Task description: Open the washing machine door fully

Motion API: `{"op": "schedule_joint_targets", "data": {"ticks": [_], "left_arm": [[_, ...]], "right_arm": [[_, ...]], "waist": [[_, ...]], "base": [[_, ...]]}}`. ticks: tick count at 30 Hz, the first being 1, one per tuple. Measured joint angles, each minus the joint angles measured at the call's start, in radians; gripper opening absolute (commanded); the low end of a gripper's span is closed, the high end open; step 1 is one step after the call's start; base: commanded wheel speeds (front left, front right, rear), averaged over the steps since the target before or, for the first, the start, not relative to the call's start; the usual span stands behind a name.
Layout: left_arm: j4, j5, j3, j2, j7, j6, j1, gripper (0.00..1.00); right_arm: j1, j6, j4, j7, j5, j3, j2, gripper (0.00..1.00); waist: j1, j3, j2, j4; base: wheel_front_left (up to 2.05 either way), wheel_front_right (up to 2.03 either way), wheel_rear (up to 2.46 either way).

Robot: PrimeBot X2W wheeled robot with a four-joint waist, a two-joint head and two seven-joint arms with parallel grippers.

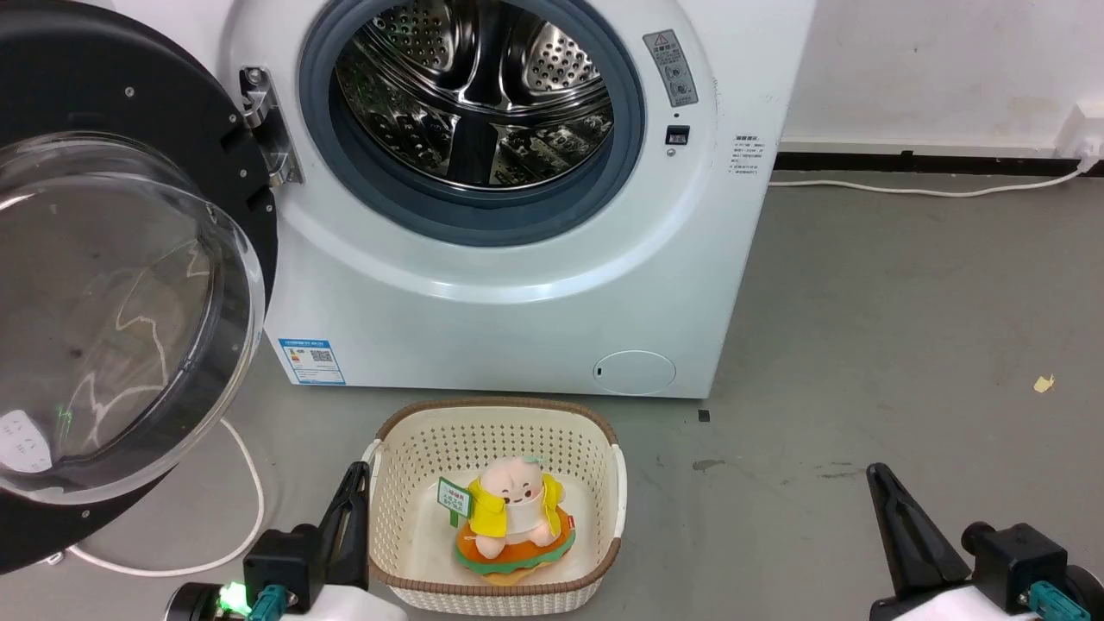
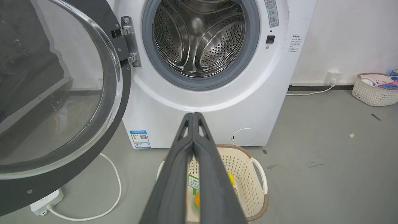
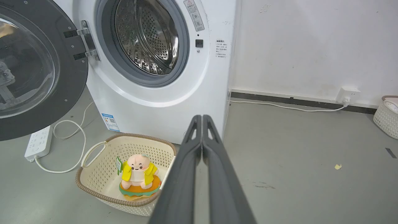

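Observation:
The white washing machine (image 1: 517, 293) stands ahead with its steel drum (image 1: 483, 95) exposed inside a grey rubber ring. Its glossy black round door (image 1: 129, 285) is swung wide to the left on a metal hinge (image 1: 267, 121), the clear glass bowl bulging toward me. My left gripper (image 1: 355, 473) is shut and empty at the lower left, beside the basket and just right of the door's lower part. In the left wrist view its fingertips (image 2: 193, 115) meet. My right gripper (image 1: 878, 473) is shut and empty at the lower right, over bare floor, its fingertips (image 3: 202, 117) together.
A cream perforated basket (image 1: 595, 483) holding a plush toy (image 1: 513, 517) sits on the floor before the machine. A white cable (image 1: 250, 483) and power strip (image 3: 39, 143) lie under the door. Another basket (image 2: 373, 93) stands by the right wall. Grey floor spreads to the right.

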Motion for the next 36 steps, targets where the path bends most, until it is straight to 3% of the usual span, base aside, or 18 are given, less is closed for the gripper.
{"op": "schedule_joint_targets", "data": {"ticks": [36], "left_arm": [[-0.030, 0.083, 0.094, -0.058, 0.078, -0.058, -0.016, 0.00]], "right_arm": [[-0.036, 0.000, -0.007, 0.063, -0.029, 0.020, 0.000, 0.00]], "waist": [[0.0000, 0.007, 0.0000, -0.010]], "base": [[0.00, 0.00, 0.00]]}}
